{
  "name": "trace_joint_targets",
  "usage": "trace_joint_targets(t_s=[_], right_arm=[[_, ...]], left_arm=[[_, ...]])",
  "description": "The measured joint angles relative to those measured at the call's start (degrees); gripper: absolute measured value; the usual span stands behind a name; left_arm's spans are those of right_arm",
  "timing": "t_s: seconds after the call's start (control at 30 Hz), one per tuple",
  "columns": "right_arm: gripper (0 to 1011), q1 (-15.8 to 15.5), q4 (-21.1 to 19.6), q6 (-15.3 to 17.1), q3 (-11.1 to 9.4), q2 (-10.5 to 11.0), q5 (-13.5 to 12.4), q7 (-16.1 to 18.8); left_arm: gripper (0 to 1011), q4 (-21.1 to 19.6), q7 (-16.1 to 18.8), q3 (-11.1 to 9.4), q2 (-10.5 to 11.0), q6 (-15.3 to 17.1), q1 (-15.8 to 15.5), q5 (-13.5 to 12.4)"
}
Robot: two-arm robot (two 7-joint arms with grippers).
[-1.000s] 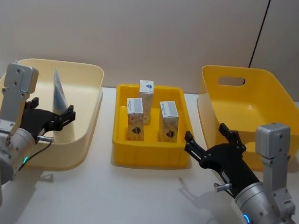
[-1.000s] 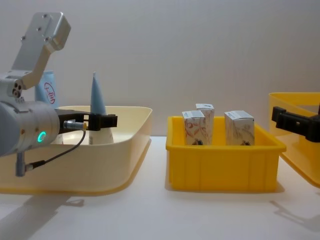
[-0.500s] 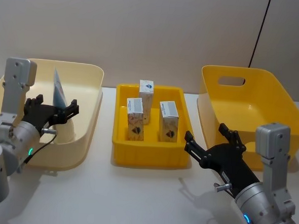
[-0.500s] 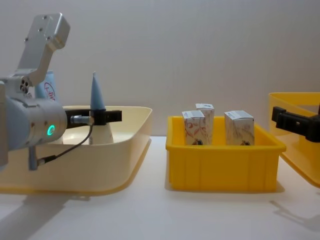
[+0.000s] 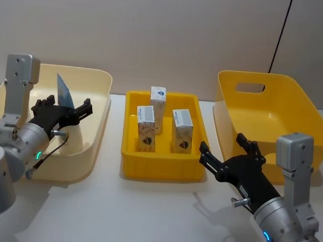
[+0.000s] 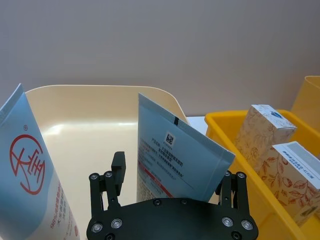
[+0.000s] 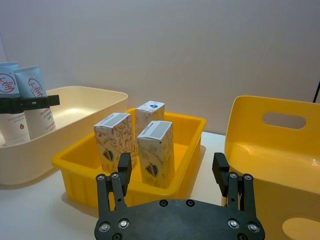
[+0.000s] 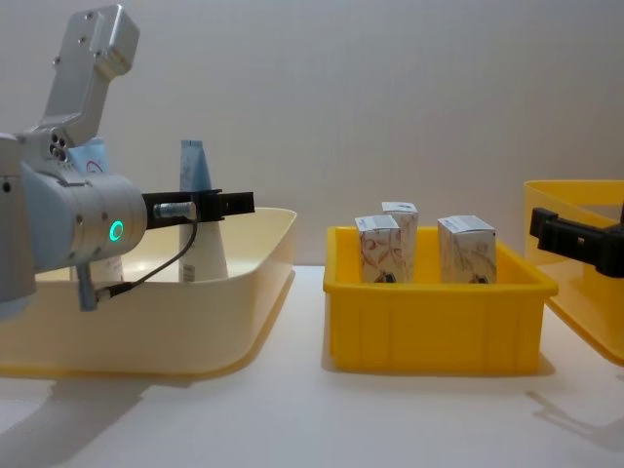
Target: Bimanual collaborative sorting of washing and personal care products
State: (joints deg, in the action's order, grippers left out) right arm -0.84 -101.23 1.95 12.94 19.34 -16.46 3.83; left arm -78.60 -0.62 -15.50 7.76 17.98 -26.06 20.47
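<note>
A pale-blue squeeze tube (image 6: 175, 155) with red print stands in the cream bin (image 5: 95, 133), leaning slightly. My left gripper (image 6: 172, 170) is open with a finger on either side of it, near mid-height (image 8: 234, 203). A second tube (image 6: 30, 170) with a red logo stands beside it. Three white cartons (image 5: 157, 101) with reddish-brown swirls stand upright in the small yellow tray (image 5: 161, 173). My right gripper (image 5: 223, 146) hovers open and holds nothing, low in front of the tray's right corner, its fingers (image 7: 124, 165) pointing at the cartons.
A large yellow bin (image 5: 272, 106) with a handle slot stands at the right, with nothing in it. Bare white table lies in front of all three containers. A plain wall closes off the back.
My left gripper has risen and reached farther forward along the tube. The tube has turned and tilted slightly. The right arm has not moved.
</note>
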Motion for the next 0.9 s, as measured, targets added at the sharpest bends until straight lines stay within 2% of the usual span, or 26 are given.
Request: trace_joint_targets(t_s=[0.1,0.2,0.43,0.53,0.7,0.9], right_arm=[[1009,0.0,0.0,0.0,0.0,0.0,0.0,0.0],[1009,0.0,0.0,0.0,0.0,0.0,0.0,0.0],[1009,0.0,0.0,0.0,0.0,0.0,0.0,0.0],[1009,0.0,0.0,0.0,0.0,0.0,0.0,0.0],[1009,0.0,0.0,0.0,0.0,0.0,0.0,0.0],[1009,0.0,0.0,0.0,0.0,0.0,0.0,0.0]], left_arm=[[1003,0.1,-0.19,0.14,-0.24,0.02,-0.13,0.14],[957,0.19,-0.33,0.25,-0.43,0.05,-0.24,0.28],[783,0.32,-0.57,0.43,-0.72,0.11,-0.42,0.46],[659,0.34,-0.63,0.48,-0.79,0.13,-0.46,0.5],[519,0.37,-0.69,0.52,-0.86,0.15,-0.51,0.57],[429,0.4,-0.74,0.56,-0.93,0.18,-0.54,0.61]])
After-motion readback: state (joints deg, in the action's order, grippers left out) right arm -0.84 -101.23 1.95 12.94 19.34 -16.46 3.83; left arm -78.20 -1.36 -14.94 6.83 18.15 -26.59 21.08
